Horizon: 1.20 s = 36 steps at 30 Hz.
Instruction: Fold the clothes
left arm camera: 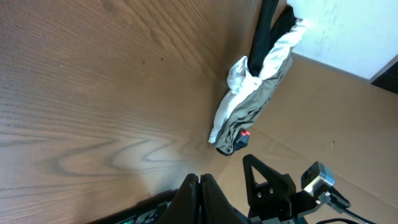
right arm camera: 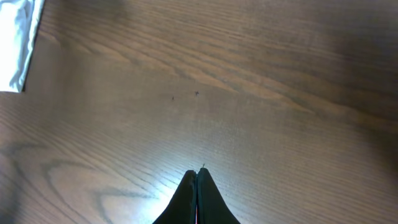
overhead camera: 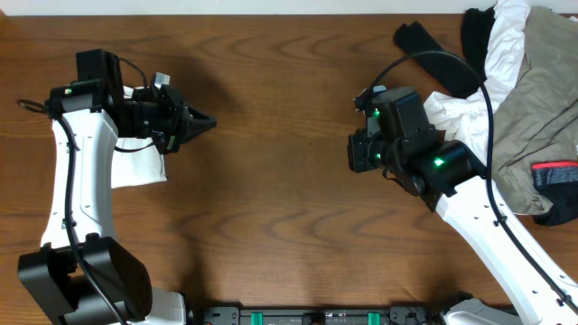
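At the left edge, left gripper (overhead camera: 200, 120) points right beside a white cloth (overhead camera: 135, 168), jaws together. Right gripper (right arm camera: 196, 179), beside the far-right pile (overhead camera: 535, 86), likewise closed.

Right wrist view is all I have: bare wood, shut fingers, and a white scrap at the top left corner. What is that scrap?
Observer: It is a flat white cloth lying at the left side of the table, partly under the left arm.
Reviewer: Where are the other clothes?
Observer: In a heap at the far right corner, beside the right arm. It holds an olive garment, a white one and black pieces.
Reviewer: Is the left gripper holding anything?
Observer: No. The left gripper is shut on nothing, above bare wood.
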Motion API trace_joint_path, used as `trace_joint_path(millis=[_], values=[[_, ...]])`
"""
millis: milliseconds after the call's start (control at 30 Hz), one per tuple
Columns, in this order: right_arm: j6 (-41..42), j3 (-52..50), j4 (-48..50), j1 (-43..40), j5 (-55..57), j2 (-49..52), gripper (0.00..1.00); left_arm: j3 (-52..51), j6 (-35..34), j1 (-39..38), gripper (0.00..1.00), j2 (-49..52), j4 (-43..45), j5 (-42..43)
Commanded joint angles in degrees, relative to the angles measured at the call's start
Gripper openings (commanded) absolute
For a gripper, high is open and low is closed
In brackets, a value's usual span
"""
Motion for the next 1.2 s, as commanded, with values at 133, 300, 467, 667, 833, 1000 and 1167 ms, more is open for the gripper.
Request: trace_joint_path(millis=[133,300,467,667,833,1000,1167], values=[[5.5,0.2,0.0,-0.5,0.4,-0.5,0.01,1.0,1.8,0.0,0.06,-1.4,-0.1,-0.7],[6.0,0.2,1.0,-0.5,0.6,-0.5,0.01,1.0,2.9,0.0,0.06,-1.4,-0.2,-0.7],[5.4,0.2,2.0,-0.9,3.6,-0.5,0.01,1.0,3.1,-0.3,0.06,-1.4,1.4,-3.4],[1.3,0.2,6.5,-4.0,5.8,-0.5,0.02,1.0,17.6,-4.4,0.07,-1.4,11.2,-13.9],[-4.7,0.2,10.5,-6.5,11.0,-0.5,0.99,1.0,19.9,-8.6,0.98,-1.3,13.3,-45.5],[-8.3,0.2,10.0,-6.7,12.0,-1.2,0.99,1.0,20.0,-9.0,0.98,-1.4,11.7,-47.5],[-5.9,0.2,4.3,-6.7,12.2,-7.5,0.99,1.0,21.5,-9.0,0.98,-4.6,7.0,-44.8]])
